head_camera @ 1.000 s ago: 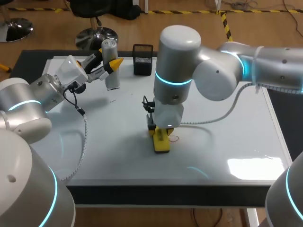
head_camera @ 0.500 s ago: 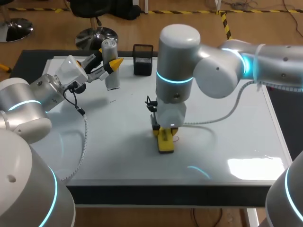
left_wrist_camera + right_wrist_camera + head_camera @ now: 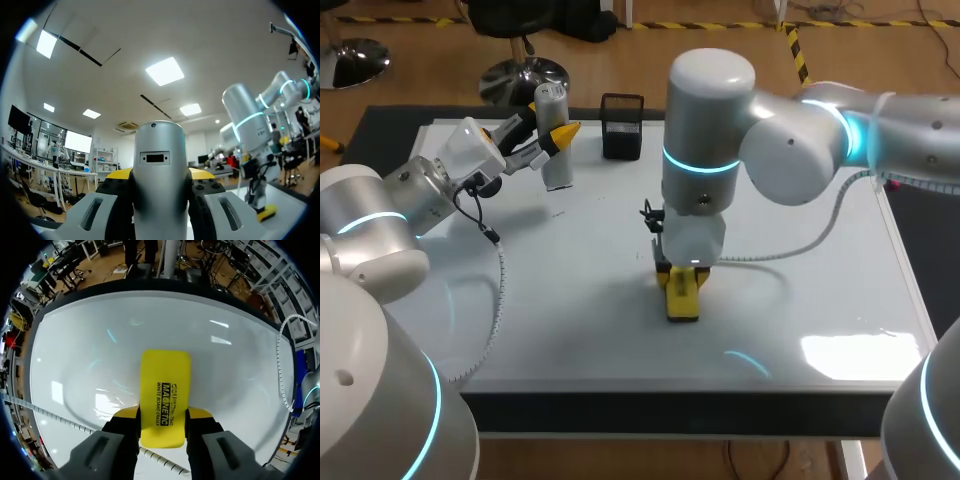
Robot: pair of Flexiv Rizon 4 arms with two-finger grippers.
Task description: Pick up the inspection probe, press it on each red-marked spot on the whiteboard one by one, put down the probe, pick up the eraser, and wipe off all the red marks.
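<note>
Pinching yellow eraser [image 3: 165,385] in right gripper [image 3: 162,416], flat on whiteboard [image 3: 75,350], clasping silver probe [image 3: 159,155] in left gripper [image 3: 160,175], back-left.

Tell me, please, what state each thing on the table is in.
probe: upright, clamped in left gripper.
eraser: flat on whiteboard, clamped in right gripper.
whiteboard: no red marks visible.
black holder: upright, at far edge.

Head view looks down from behind; all three views share the eraser [image 3: 682,296].
</note>
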